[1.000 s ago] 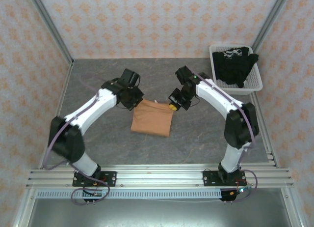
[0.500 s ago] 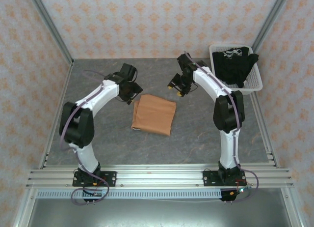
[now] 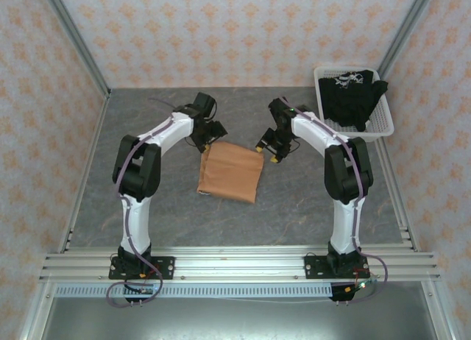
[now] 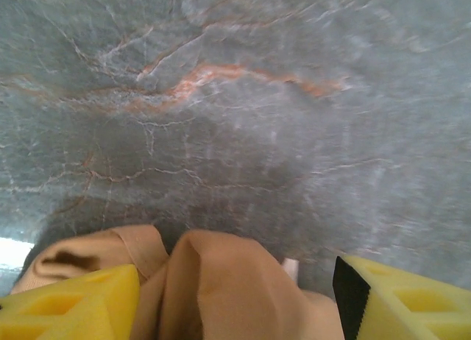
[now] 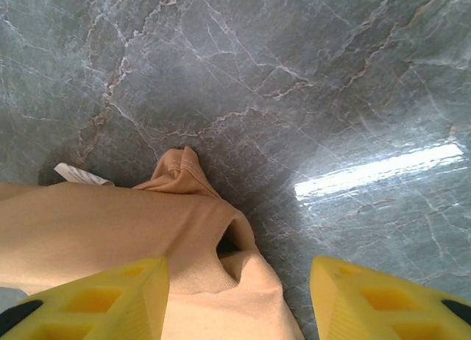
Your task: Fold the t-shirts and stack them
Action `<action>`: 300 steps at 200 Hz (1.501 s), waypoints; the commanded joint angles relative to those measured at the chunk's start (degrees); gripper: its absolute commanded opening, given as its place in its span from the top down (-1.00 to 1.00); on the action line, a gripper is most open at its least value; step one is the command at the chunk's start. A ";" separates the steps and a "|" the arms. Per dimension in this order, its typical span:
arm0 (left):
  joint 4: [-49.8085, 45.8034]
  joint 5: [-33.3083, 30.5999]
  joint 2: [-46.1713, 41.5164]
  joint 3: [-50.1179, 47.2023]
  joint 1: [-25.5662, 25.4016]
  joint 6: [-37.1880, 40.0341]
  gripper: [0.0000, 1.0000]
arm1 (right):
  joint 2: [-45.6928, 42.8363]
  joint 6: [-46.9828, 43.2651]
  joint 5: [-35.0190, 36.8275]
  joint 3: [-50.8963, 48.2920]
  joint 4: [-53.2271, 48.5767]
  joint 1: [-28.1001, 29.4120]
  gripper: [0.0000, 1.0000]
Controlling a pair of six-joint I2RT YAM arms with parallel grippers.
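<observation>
The orange t-shirt point(image 3: 230, 171) lies folded into a rectangle in the middle of the table. My left gripper point(image 3: 210, 131) hovers over its far left corner, and my right gripper point(image 3: 270, 150) over its far right corner. In the left wrist view the left gripper point(image 4: 235, 310) stands open, with a rumpled orange fold point(image 4: 221, 281) lying loose between the yellow fingers point(image 4: 70, 303). In the right wrist view the right gripper point(image 5: 239, 303) is open too, above the orange cloth point(image 5: 147, 229) and its white label point(image 5: 81, 176). The black t-shirt point(image 3: 353, 97) with white print lies bunched in the basket.
A white mesh basket point(image 3: 383, 126) sits at the far right corner by the right wall. Patterned walls and metal posts point(image 3: 73, 38) enclose the grey marble table point(image 3: 147, 200). The arm bases stand on the rail point(image 3: 235, 265) at the near edge.
Both grippers went from shut to open and let go of the orange t-shirt's far edge. They swung back from it, then came in again over the far corners; the shirt settled flat.
</observation>
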 commanded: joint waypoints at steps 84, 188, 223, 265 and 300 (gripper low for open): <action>-2.04 -1.01 -7.40 -4.31 -0.19 0.99 0.80 | 4.22 2.62 -1.29 4.67 2.58 0.40 0.92; -14.70 -2.66 -22.84 -12.40 0.26 -1.93 1.00 | 3.07 2.79 -0.15 15.27 -4.77 5.55 1.00; -12.52 -2.72 -26.93 -20.05 2.30 -4.86 1.00 | 4.98 3.26 0.06 18.48 -5.32 6.56 1.00; -9.55 -2.70 -22.69 -19.68 6.19 -3.49 1.00 | 12.28 3.52 -0.38 23.47 -4.83 6.83 1.00; -11.57 -7.82 -12.92 -11.02 8.19 1.06 0.92 | 19.54 3.53 0.80 28.68 -4.01 6.66 1.00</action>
